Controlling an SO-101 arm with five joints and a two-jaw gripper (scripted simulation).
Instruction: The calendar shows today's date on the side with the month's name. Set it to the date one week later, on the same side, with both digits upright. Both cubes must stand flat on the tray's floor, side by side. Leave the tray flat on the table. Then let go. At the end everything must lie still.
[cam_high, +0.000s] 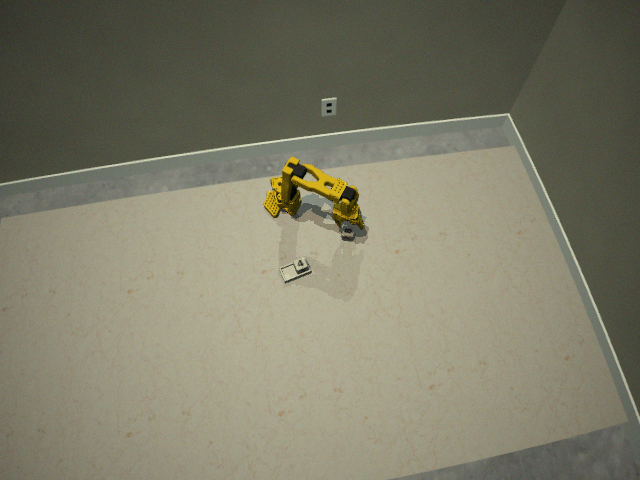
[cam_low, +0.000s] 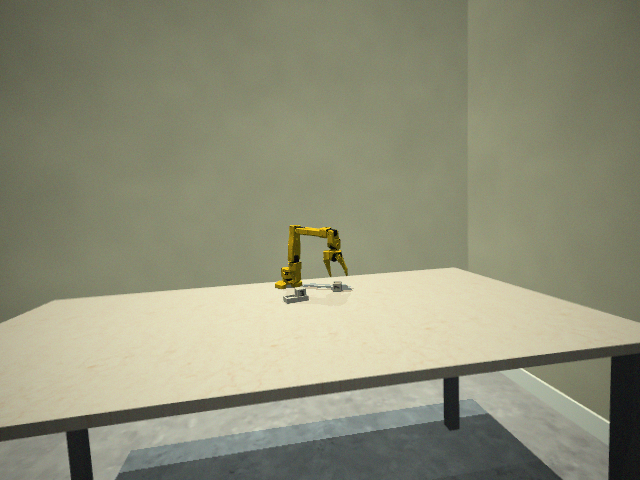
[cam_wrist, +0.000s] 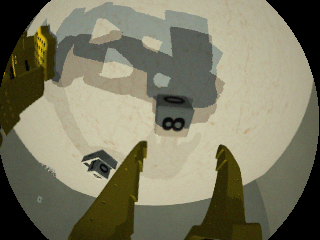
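The pincer (cam_high: 349, 225) (cam_low: 338, 275) (cam_wrist: 183, 145) is open and holding nothing, raised above the loose cube (cam_high: 347, 235) (cam_low: 337, 286) (cam_wrist: 174, 117), whose faces show 0 and 8 in the wrist view. Seen from the top, that cube rests on the table (cam_high: 320, 372) (cam_low: 320, 335) (cam_wrist: 255, 95) at two o'clock from the tray (cam_high: 288, 272) (cam_low: 294, 299) (cam_wrist: 92, 160); the other cube (cam_high: 300, 265) (cam_low: 300, 292) (cam_wrist: 103, 169), 4 uppermost, sits in the tray's two o'clock end.

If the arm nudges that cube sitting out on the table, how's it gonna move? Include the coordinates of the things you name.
The loose cube (cam_high: 347, 234) (cam_low: 337, 286) (cam_wrist: 174, 116) looks rigid, so it probably won't deform. Its flat faces and squat shape suggest sliding rather than rolling, though a high push might tip it.
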